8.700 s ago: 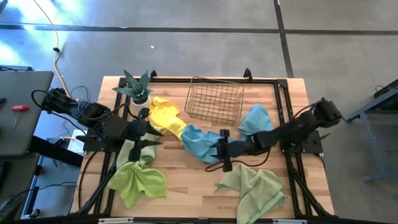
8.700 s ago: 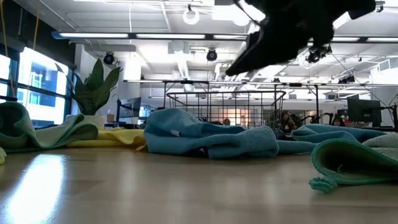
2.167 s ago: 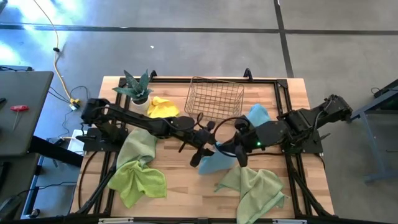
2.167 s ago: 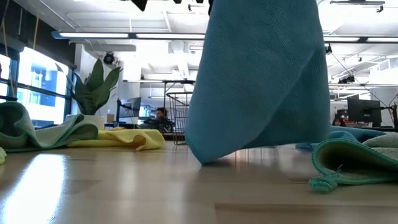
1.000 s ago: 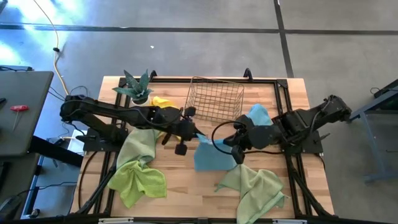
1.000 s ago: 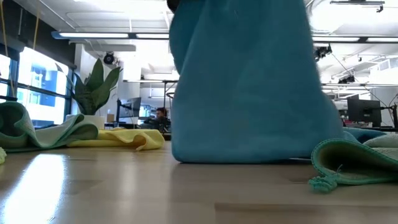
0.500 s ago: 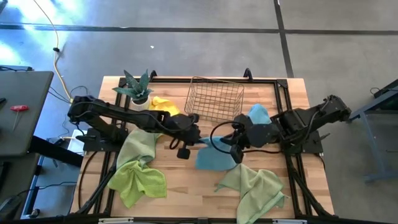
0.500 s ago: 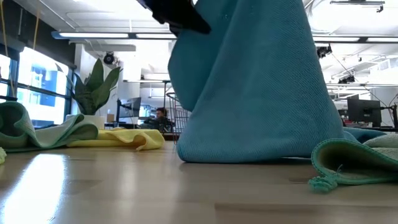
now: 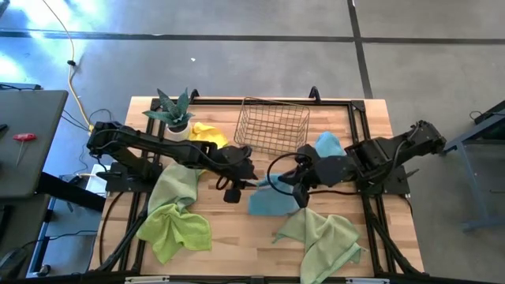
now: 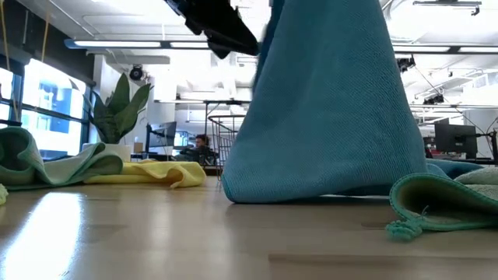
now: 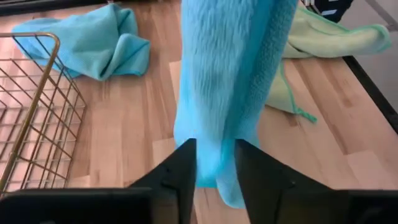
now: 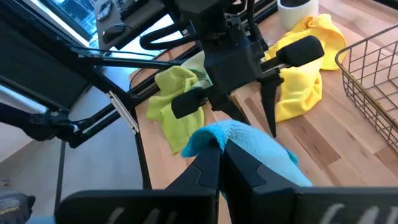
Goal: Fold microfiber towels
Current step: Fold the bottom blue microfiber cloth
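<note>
A blue microfiber towel [image 9: 268, 203] hangs at the table's middle with my right gripper [image 12: 221, 158] shut on its top. Its lower edge [image 10: 311, 193] rests on the wood. My left gripper [image 11: 214, 171] stands open just left of the towel's top, and the cloth hangs right in front of its fingers. A second blue towel [image 9: 327, 146] lies crumpled by the basket. A yellow towel [image 9: 207, 136] lies at the far left. A sage towel [image 9: 177, 185] and a lime towel [image 9: 173, 229] lie at the near left. Another pale green towel [image 9: 323, 237] lies at the near right. My right gripper pinches a bunched upper corner of the blue towel [image 12: 214, 138] between its two fingers, coming slanting down from the table's right. How many layers it has, I cannot tell. The towel hangs below the hold, spreading wider downward, its bottom edge on the table.
A gold wire basket [image 9: 272, 126] stands at the far middle, close behind both grippers. A spiky potted plant [image 9: 173, 110] stands at the far left corner. Bare wood shows in front of the hanging towel, between the lime and pale green towels.
My left gripper sank well down, then opened and let go of the blue towel's upper left corner. The towel, which was spread wide between both grippers, now hangs from my right gripper alone, narrow at the top, with its lower edge staying on the table.
</note>
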You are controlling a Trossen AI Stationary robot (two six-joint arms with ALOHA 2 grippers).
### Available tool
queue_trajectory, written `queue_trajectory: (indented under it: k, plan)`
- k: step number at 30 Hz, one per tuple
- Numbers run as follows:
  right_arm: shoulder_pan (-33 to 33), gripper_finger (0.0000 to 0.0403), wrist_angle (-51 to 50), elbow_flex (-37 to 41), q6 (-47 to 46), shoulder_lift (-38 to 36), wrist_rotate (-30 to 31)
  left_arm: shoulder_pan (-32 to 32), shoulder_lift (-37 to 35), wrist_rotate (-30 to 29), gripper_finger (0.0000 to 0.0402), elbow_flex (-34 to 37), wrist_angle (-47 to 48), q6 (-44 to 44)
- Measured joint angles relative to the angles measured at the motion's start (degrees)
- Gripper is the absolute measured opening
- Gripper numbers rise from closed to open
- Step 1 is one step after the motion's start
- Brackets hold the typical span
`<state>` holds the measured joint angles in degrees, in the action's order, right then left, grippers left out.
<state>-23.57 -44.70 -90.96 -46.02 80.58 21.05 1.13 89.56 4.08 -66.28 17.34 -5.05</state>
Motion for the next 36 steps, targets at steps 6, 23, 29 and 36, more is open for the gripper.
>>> queue_trajectory:
  k: [6, 23, 29, 36]
  plan:
    - [-0.1, 0.0, 1.3, 0.0, 0.0, 0.0, 0.0, 0.1, 0.0, 0.0, 0.0116, 0.0, -2.2, -1.1]
    - [-0.1, 0.0, 2.9, 0.0, 0.5, 0.0, -0.2, -0.1, 8.0, 3.8, 0.0111, 0.0, -8.4, 1.6]
    - [-0.1, 0.0, 3.0, 0.0, 1.1, 0.1, -0.6, 0.4, 12.2, 4.7, 0.0083, -0.1, -8.4, 2.1]
    - [-0.1, 0.0, 2.8, 0.0, 1.1, 0.1, -2.4, 0.4, 10.9, 4.7, 0.0006, 0.0, -8.6, 1.9]
